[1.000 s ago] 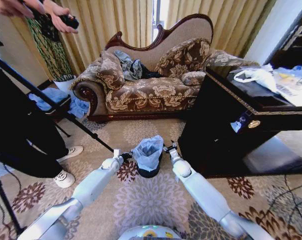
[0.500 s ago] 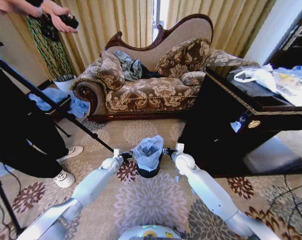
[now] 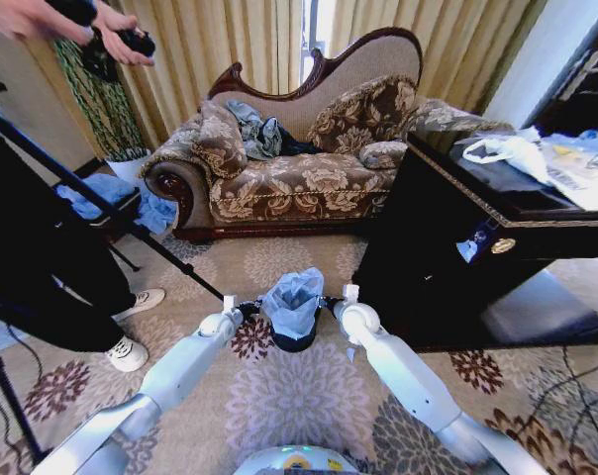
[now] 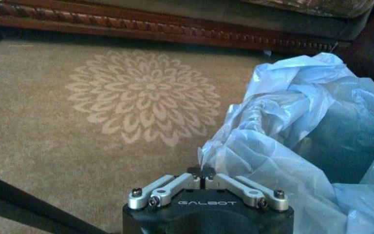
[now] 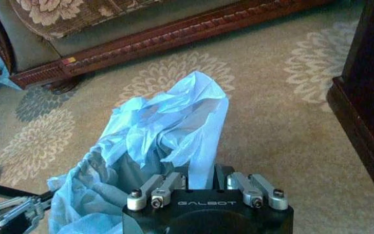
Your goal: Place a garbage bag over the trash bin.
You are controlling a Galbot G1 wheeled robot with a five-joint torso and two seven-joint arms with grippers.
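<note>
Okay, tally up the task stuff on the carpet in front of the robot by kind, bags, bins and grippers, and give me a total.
Garbage bag: 1, pale blue, draped over the bin
Trash bin: 1, black
Grippers: 2, the left gripper and the right gripper, one at each side of the bag
Total: 4

Garbage bag (image 3: pixel 292 302) — showing pale translucent blue. Trash bin (image 3: pixel 294 341) — showing plain black below the bag. Carpet (image 3: pixel 279 396) — displaying tan ground with cream and maroon flower medallions. Sofa (image 3: pixel 299 178) — wearing brown-and-cream floral brocade in a dark red-brown wood frame. Curtains (image 3: pixel 230 40) — hanging golden-tan.
</note>
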